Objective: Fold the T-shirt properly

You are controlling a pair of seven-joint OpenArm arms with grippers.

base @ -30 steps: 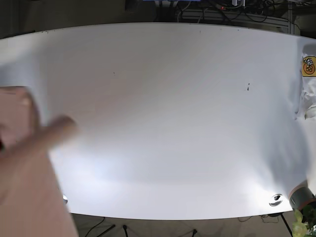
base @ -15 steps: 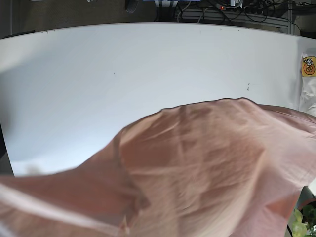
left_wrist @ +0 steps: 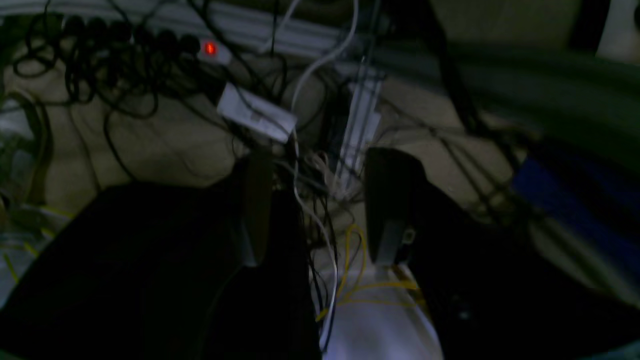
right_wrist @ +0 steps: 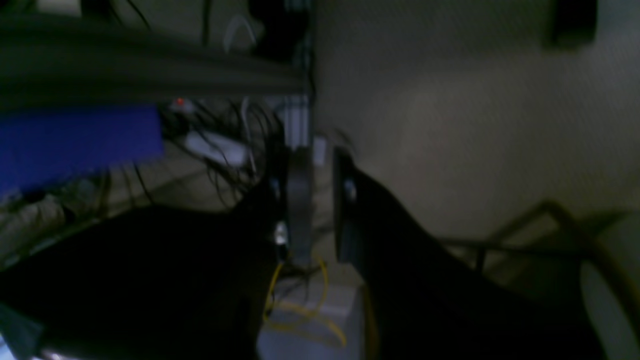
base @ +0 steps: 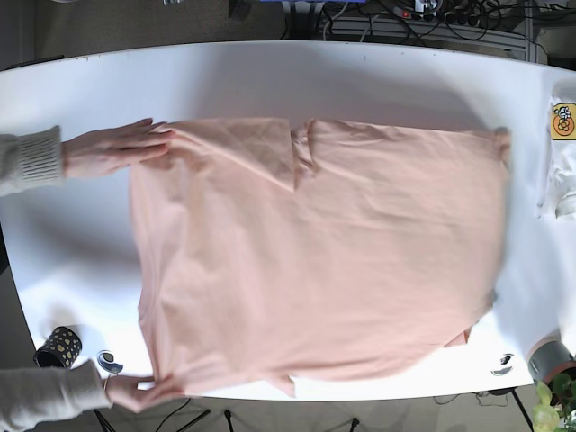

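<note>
With the pink T-shirt [base: 315,256] spread mid-table and a person's hands [base: 117,148] at its 9 o'clock edge, my left gripper [left_wrist: 320,210] stands half open and right gripper [right_wrist: 317,200] stands narrowly parted, both empty; any early reach risks striking them.

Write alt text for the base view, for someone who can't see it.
A peach T-shirt lies spread nearly flat across a white table, seen from above. A person's two hands touch its left edge, one hand at the upper corner and the other hand at the lower corner. No robot gripper appears in this view.
</note>
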